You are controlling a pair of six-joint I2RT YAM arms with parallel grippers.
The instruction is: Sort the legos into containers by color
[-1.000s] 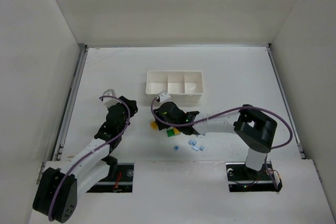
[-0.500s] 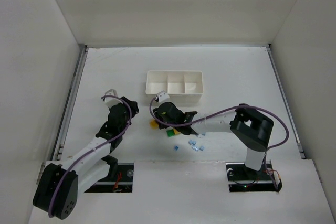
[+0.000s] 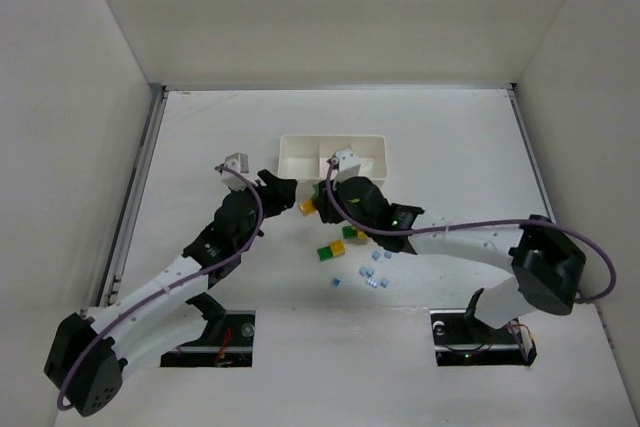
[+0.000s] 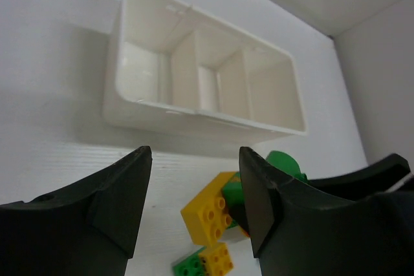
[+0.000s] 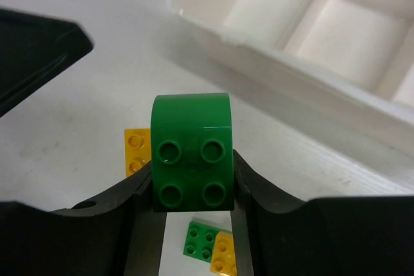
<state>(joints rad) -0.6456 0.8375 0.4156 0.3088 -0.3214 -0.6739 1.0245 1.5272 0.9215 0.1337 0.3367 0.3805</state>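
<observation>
The white bench [image 3: 450,137] filled the top view, and the two arms reached from the bottom edge toward the middle of the frame. The white three-compartment tray [image 3: 290,152] sat just above centre, and the wrist views showed bare white floors in its compartments. The left gripper [image 3: 283,190] hung just below the tray's left end with its jaws apart and nothing between them. The right gripper [image 5: 192,179] was just beside it, below the tray's middle, its jaws clamped on a green brick [image 5: 192,153] with a rounded top and four studs, held short of the tray's near wall. A yellow brick [image 4: 206,214] showed between the two grippers. Lower down lay a small green plate [image 5: 197,240] touching a yellow one [image 5: 223,250]. Lowest in the top view, the tiny light blue bricks [image 3: 365,274] lay scattered on the bench.
</observation>
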